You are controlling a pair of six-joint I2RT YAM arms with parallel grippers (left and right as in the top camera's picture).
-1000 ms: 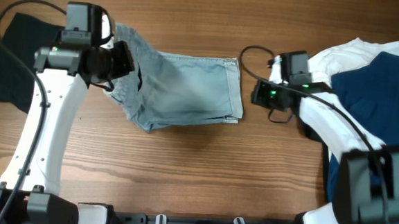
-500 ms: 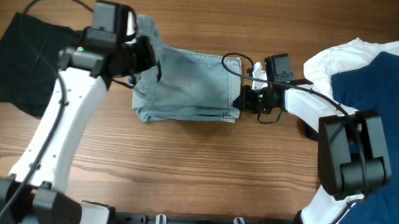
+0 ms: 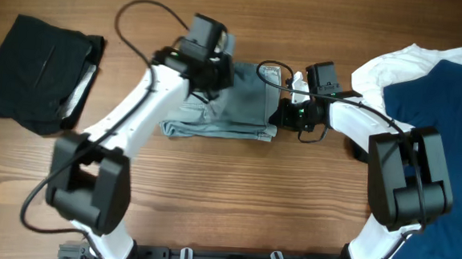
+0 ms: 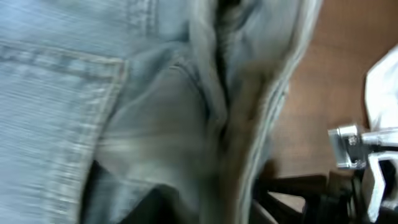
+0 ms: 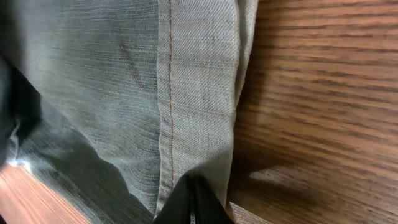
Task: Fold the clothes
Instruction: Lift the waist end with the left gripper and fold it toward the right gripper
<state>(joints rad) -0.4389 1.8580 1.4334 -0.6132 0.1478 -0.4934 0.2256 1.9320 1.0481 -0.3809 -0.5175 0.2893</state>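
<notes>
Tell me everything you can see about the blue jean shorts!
The light-blue faded denim shorts lie on the brown wooden table, folded over into a flat, slightly rumpled rectangle. Stitched seams, a pocket and a hemmed edge show. The left claw grips bunched cloth on top; the right claw nips the hem at the right end.

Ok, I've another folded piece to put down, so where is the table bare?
Widest bare patch: the front of the table, between the denim shorts, the left arm and the right arm. A smaller one lies front-left, below the black garment. Crowded: the right side, under the navy garment and white garment.
</notes>
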